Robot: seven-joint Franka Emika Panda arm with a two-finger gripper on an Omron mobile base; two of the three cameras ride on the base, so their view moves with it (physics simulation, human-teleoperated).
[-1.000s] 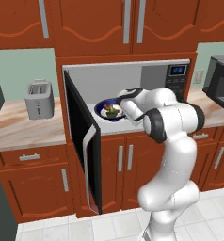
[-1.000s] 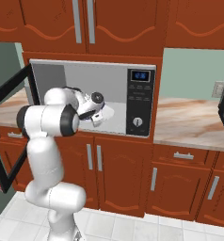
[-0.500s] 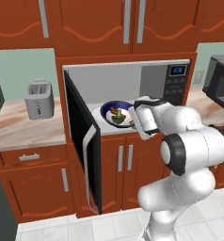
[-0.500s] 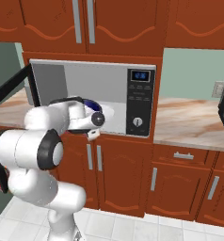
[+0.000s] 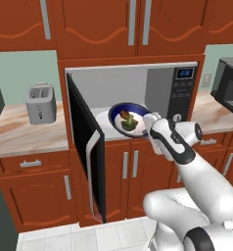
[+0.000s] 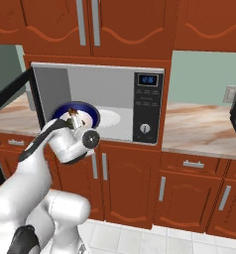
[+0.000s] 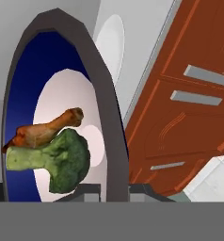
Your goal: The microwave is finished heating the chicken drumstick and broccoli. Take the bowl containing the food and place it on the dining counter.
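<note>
Blue-rimmed bowl [image 5: 129, 118] hangs tilted just outside the microwave [image 5: 157, 88] mouth, its rim clamped between the gripper's [image 7: 115, 188] jaws; drumstick [image 7: 43, 132] and broccoli [image 7: 55, 160] lie touching inside.

Tilted bowl [image 6: 80, 112] before open microwave [image 6: 110, 104]

My blue bowl [image 5: 129, 119] is tilted, just in front of the microwave's [image 5: 138, 98] open mouth. It is white inside. The brown chicken drumstick [image 7: 43, 132] and the green broccoli [image 7: 55, 160] sit inside, touching. The microwave's black door [image 5: 84, 147] hangs wide open.
</note>
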